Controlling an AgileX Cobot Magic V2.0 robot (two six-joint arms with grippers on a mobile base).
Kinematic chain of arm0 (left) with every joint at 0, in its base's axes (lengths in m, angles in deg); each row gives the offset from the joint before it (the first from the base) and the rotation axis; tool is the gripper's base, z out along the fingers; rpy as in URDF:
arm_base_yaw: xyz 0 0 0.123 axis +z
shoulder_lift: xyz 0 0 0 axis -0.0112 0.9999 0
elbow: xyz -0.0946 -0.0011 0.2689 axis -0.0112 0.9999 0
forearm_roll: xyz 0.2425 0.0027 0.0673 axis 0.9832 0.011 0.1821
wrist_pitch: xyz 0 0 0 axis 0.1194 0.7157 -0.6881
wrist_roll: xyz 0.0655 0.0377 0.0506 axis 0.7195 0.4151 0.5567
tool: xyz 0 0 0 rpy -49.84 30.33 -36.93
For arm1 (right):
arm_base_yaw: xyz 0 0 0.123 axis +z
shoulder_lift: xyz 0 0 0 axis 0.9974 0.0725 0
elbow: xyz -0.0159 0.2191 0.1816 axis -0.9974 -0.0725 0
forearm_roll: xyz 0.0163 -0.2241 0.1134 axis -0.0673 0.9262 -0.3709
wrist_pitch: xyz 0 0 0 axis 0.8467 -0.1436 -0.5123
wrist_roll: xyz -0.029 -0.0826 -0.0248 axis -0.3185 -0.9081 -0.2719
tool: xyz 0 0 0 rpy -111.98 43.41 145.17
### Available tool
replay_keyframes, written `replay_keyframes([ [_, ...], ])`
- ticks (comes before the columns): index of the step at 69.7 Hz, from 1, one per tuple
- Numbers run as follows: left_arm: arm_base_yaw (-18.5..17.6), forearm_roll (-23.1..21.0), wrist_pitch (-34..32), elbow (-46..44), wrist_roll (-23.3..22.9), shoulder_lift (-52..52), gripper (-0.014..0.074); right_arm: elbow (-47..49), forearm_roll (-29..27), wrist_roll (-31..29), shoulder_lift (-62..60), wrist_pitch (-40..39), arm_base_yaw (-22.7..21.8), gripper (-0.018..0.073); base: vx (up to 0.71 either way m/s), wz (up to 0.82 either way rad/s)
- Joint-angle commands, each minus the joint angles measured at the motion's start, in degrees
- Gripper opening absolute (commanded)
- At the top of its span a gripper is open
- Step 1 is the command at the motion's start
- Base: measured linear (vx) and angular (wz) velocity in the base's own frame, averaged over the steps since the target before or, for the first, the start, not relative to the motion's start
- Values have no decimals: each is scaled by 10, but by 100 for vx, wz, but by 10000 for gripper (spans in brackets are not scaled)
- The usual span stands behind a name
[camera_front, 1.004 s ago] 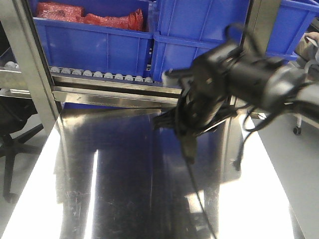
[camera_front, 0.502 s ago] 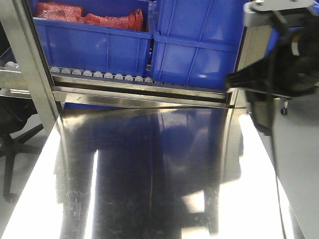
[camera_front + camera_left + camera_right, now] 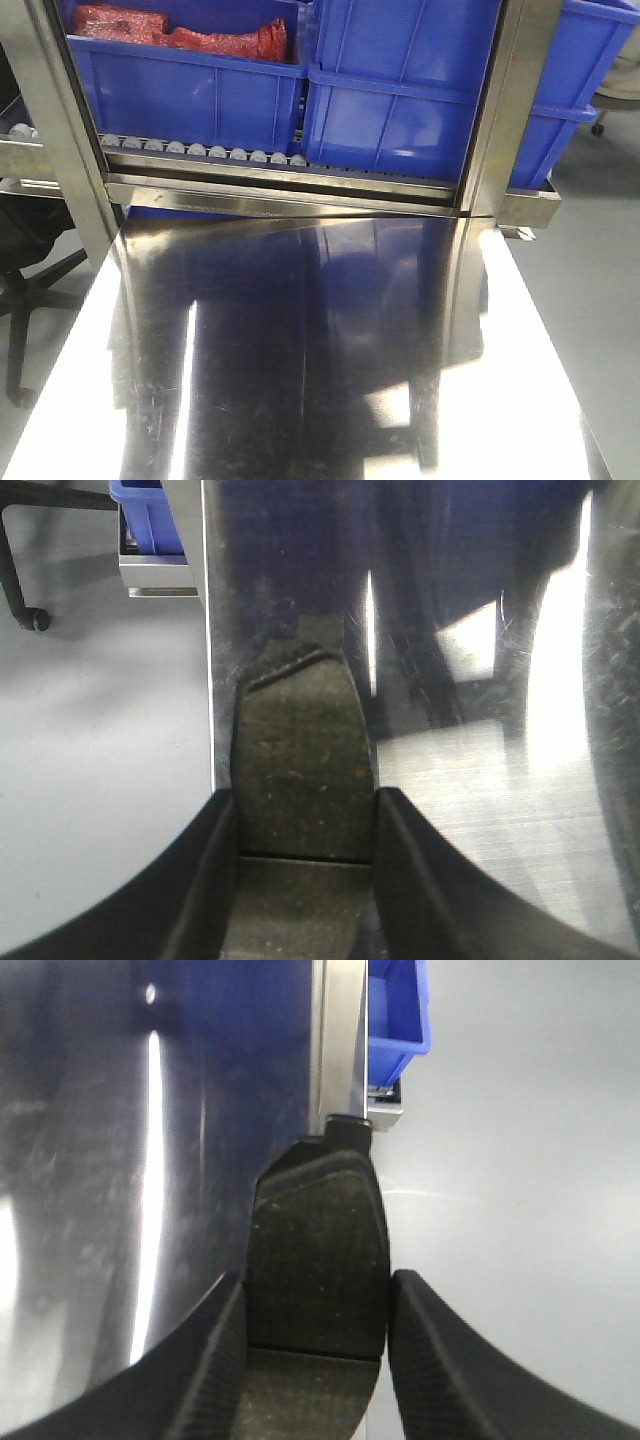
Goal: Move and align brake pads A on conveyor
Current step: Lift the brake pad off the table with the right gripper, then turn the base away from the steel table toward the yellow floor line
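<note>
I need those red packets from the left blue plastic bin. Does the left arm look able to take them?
Probably: the left gripper is shut on nothing over the shiny steel table's edge, so its jaws are empty. The red packets lie in the blue bin.

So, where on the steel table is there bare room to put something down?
The steel table is bare throughout, from the roller rack at its back to the near edge and both sides. It is crowded only behind, where blue bins fill the rack.
</note>
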Motion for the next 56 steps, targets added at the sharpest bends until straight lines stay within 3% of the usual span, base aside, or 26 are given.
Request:
replay_keyframes([
  [1, -3, 9, -31, -17, -6, -1, -6, -11, -4, -4, -50, -21, -3, -1, 0, 0],
  [22, -3, 9, -31, -17, -6, -1, -6, -35, -5, -4, -145, -13, -3, -1, 0, 0],
  [56, -3, 9, -31, -17, -6, -1, -6, -35, -7, -4, -158, 36, -3, -1, 0, 0],
])
